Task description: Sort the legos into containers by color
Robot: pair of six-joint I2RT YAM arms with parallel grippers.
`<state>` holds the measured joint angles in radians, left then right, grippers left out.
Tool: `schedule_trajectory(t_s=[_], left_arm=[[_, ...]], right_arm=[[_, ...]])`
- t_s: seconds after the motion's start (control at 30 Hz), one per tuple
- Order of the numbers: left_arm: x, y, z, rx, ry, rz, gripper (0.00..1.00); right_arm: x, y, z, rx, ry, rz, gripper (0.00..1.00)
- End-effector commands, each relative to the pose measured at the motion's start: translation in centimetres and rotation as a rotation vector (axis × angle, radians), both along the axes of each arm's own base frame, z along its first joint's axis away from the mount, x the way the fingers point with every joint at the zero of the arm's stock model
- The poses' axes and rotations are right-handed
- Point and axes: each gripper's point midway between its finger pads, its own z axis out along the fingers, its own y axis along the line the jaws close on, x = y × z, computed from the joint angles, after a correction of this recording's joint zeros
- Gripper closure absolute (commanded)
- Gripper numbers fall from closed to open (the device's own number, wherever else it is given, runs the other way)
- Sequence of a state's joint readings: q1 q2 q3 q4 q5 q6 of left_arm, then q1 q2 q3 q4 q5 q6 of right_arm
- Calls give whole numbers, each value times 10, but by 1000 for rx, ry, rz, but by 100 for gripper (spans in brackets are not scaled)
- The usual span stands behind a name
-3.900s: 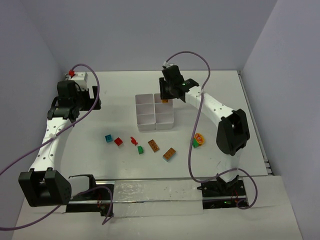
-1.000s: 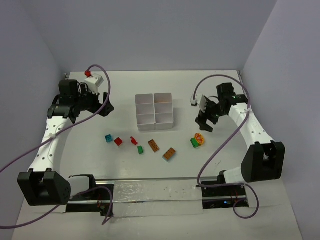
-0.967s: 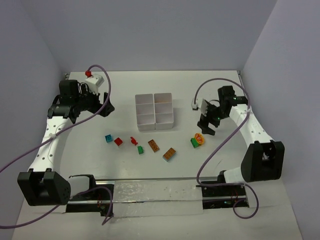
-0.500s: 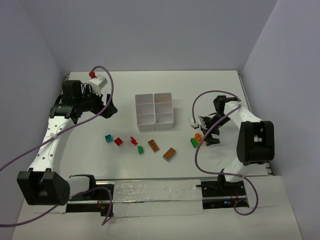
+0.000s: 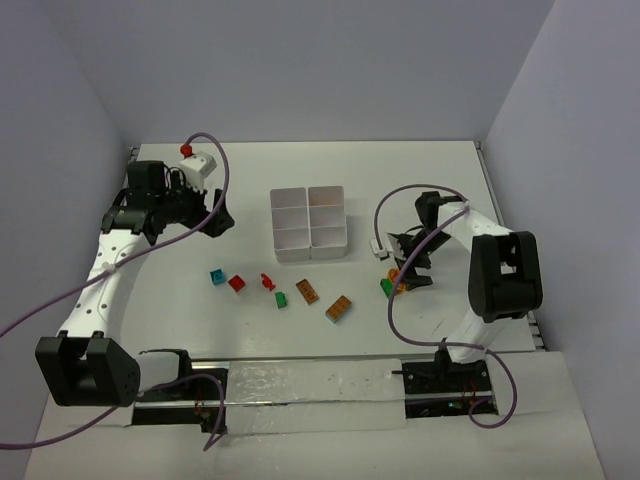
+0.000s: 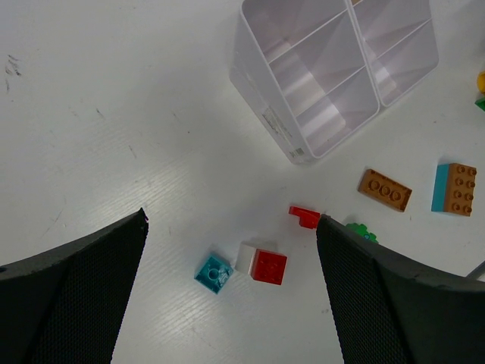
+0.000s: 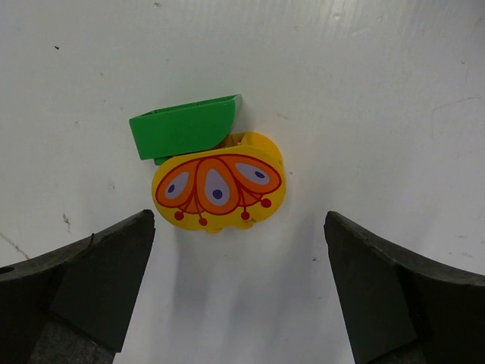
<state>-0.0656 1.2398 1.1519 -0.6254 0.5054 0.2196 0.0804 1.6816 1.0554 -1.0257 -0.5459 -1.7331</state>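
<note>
The containers [image 5: 295, 253] are one white tray of six open compartments at mid-table, also in the left wrist view [image 6: 265, 114]. Legos lie in a row in front of it: teal [image 5: 216, 275], red [image 5: 237, 283], a small red piece [image 5: 267, 281], green [image 5: 281, 299] and two orange-brown [image 5: 307, 291] [image 5: 339, 308]. My left gripper [image 5: 215, 215] [image 6: 231, 220] hangs open above the teal lego [image 6: 213, 273] and the red one [image 6: 261, 265]. My right gripper [image 5: 408, 268] [image 7: 239, 227] stands open just over a yellow printed piece [image 7: 220, 186] touching a green lego [image 7: 186, 127].
Purple cables loop from both arms over the table. The table's right edge runs close behind the right arm. A grey wall closes off the back. The left wrist view shows an orange-brown lego with a teal end [image 6: 453, 188] to the right of the tray's front.
My right arm has swung away from the tray and dropped over the yellow and green pieces, its gripper now wide open. My left gripper has drifted a little right toward the tray.
</note>
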Motion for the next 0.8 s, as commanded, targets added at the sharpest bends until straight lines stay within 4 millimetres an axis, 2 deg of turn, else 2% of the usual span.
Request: schedule_trajectory(t_s=[0.0, 0.33, 0.77], left_arm=[[5, 0, 8, 18, -34, -5, 1], [7, 1, 9, 28, -36, 1, 1], [8, 3, 5, 34, -35, 16, 1]], right_arm=[[6, 9, 3, 2, -53, 49, 0], [-2, 7, -12, -76, -62, 117, 0], [-3, 11, -14, -77, -117, 185, 0]])
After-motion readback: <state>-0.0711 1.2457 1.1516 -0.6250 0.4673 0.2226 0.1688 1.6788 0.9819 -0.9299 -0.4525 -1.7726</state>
